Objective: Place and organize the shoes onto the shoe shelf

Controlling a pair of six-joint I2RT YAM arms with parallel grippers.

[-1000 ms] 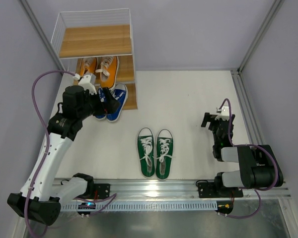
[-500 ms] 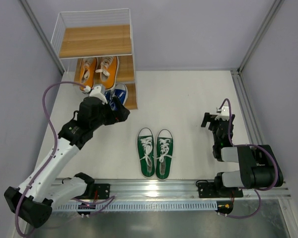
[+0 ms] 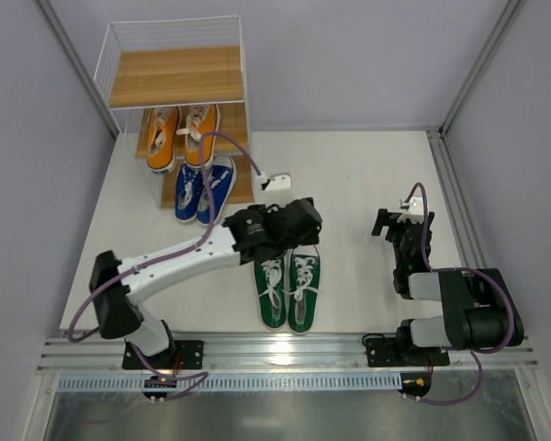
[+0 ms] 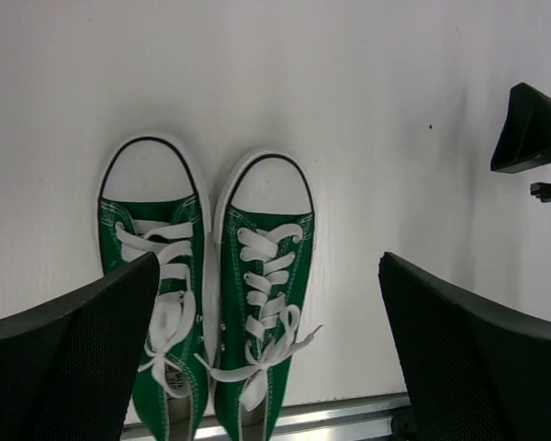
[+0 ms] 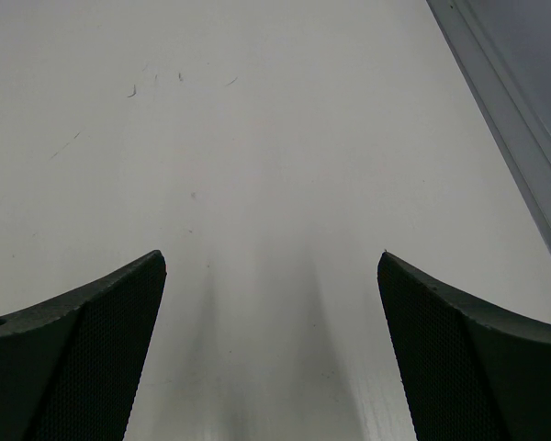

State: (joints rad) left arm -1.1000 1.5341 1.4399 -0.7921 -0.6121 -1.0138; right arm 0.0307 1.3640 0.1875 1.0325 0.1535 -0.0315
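Green canvas sneakers [image 4: 260,234], white-laced, white-toed, lie paired beneath the left fingers [image 4: 73,354], spread like the right fingers [image 5: 73,358].

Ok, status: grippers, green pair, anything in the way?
Left gripper open above green pair. Right gripper open, empty. Pair on table, not yet shelved. Nothing blocking shelf.

Orange pair [image 3: 198,134] sits on the shelf's [image 3: 174,75] middle board; blue pair [image 3: 205,190] below (laces white); green pair [image 3: 287,283] lies off it.
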